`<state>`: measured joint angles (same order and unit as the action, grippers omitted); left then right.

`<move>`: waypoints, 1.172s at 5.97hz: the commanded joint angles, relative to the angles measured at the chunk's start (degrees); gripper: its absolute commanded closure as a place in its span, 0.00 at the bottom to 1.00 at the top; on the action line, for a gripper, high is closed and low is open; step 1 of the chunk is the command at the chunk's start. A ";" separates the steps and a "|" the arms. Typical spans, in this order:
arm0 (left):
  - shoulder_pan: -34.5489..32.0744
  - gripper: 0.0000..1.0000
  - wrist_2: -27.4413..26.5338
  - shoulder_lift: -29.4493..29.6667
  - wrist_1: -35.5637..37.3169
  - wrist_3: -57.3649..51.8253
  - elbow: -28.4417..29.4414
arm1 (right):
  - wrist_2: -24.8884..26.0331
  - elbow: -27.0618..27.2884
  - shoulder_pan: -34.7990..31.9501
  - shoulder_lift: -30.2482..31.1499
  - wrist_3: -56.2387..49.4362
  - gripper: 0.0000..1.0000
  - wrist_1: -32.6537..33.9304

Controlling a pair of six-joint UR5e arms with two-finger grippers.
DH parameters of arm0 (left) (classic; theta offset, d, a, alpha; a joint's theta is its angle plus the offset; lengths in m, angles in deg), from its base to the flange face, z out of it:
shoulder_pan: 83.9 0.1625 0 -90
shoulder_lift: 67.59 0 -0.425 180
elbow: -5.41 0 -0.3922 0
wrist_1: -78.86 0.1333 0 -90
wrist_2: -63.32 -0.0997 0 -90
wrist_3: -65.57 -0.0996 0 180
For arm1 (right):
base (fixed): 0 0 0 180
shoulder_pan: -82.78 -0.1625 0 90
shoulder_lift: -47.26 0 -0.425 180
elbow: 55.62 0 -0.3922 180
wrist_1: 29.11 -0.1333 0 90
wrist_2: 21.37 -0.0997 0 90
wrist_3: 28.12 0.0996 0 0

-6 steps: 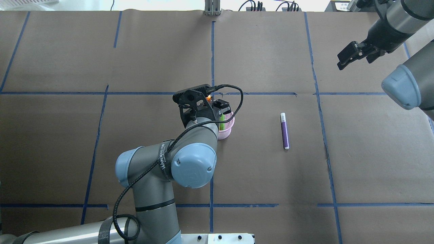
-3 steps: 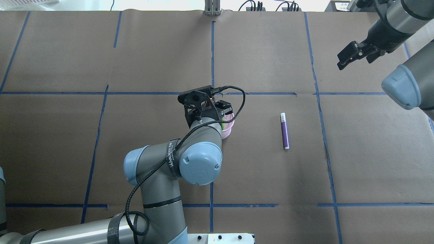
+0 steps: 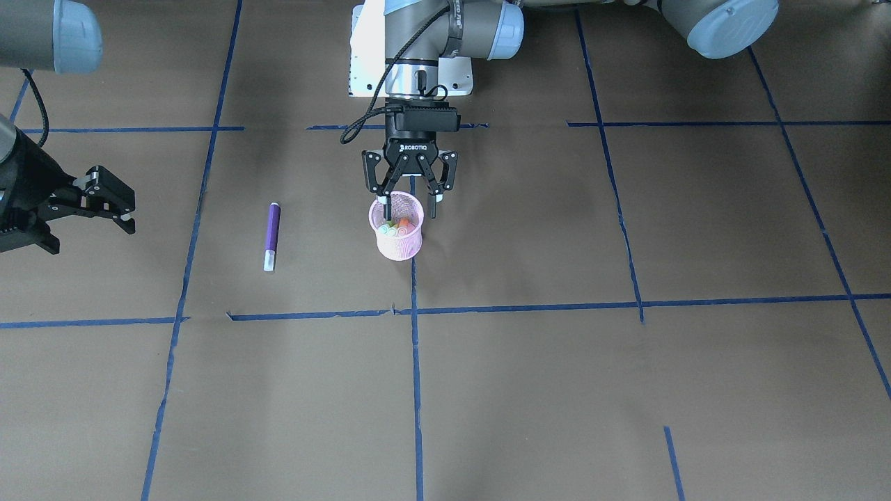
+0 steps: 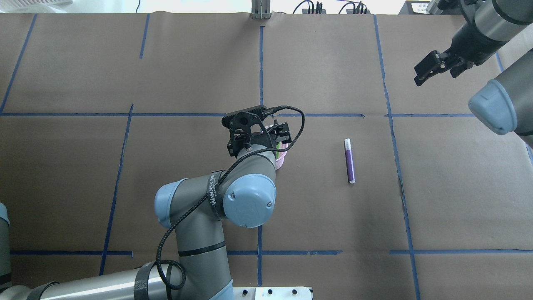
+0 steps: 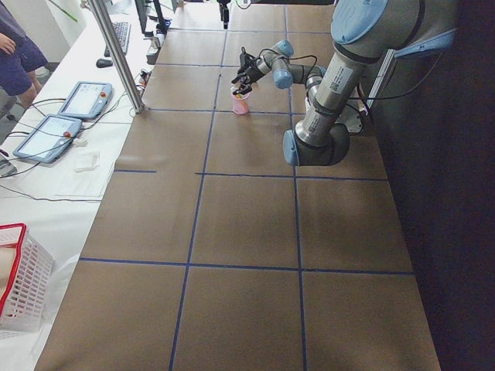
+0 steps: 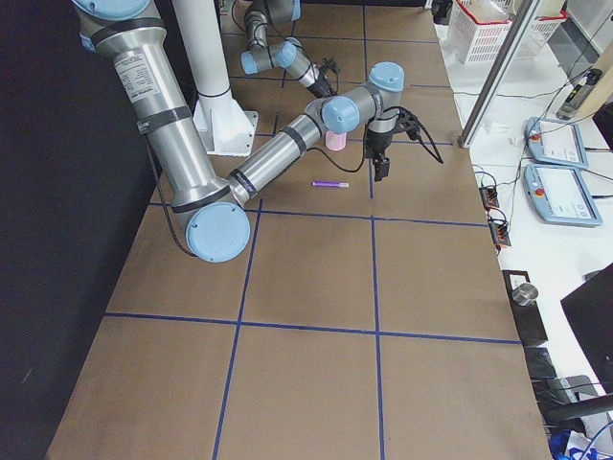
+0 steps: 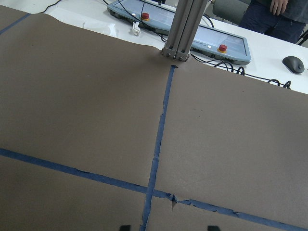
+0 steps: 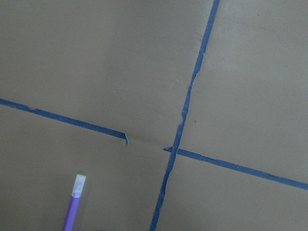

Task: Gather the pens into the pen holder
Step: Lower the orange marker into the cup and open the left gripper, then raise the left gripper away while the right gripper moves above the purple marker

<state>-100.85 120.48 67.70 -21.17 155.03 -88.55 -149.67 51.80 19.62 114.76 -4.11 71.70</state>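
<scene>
Compared with a second ago, your left arm has swung its elbow toward 3 o'clock in the overhead view. The left gripper (image 3: 409, 207) has shifted slightly the same way over the pen holder (image 3: 398, 245), so from above the arm now hides more of the pink cup. The orange glint that showed by the fingers then is gone from that view. From the front you can see the fingers spread wide and holding nothing. One tip is level with the rim on the cup's side, the other is outside it. Green and orange ends of the pens (image 3: 397, 224) show inside the holder, standing roughly upright.

The purple pen (image 4: 349, 161) has not moved. It lies flat on the table (image 4: 333, 62) at 3 o'clock from the holder, well apart from it. In the overhead view its long axis runs 12 to 6, with the pale cap end pointing to 12, away from the robot.

Your right gripper (image 4: 436, 71) is where it was, off at about 1 o'clock from the purple pen, with its fingers apart and empty.
</scene>
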 commanded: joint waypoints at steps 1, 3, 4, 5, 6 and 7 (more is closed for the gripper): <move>-0.62 0.00 7.48 -0.46 0.88 -6.18 -6.37 | 0.06 -0.10 0.31 -0.09 1.03 0.00 0.00; -4.56 0.00 21.24 -1.34 8.57 -10.15 -8.95 | 1.02 -0.79 3.46 0.09 12.12 0.00 -7.32; -7.54 0.00 29.77 -5.43 10.10 -15.06 -12.01 | 4.86 -0.97 6.44 0.18 21.08 0.00 -10.17; -11.66 0.00 38.47 -9.56 10.11 -22.50 -13.00 | 9.24 -1.06 10.82 0.09 29.61 0.01 -13.07; -15.53 0.00 44.47 -12.13 10.03 -30.23 -13.53 | 13.90 -1.59 15.39 -0.09 35.70 0.01 -14.40; -18.27 0.00 48.79 -14.16 9.94 -34.83 -14.58 | 17.43 -4.46 18.91 -0.44 37.15 0.02 -16.59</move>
<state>-116.06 164.25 55.83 -11.20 125.63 -102.17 -136.07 49.45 34.73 114.61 29.91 57.18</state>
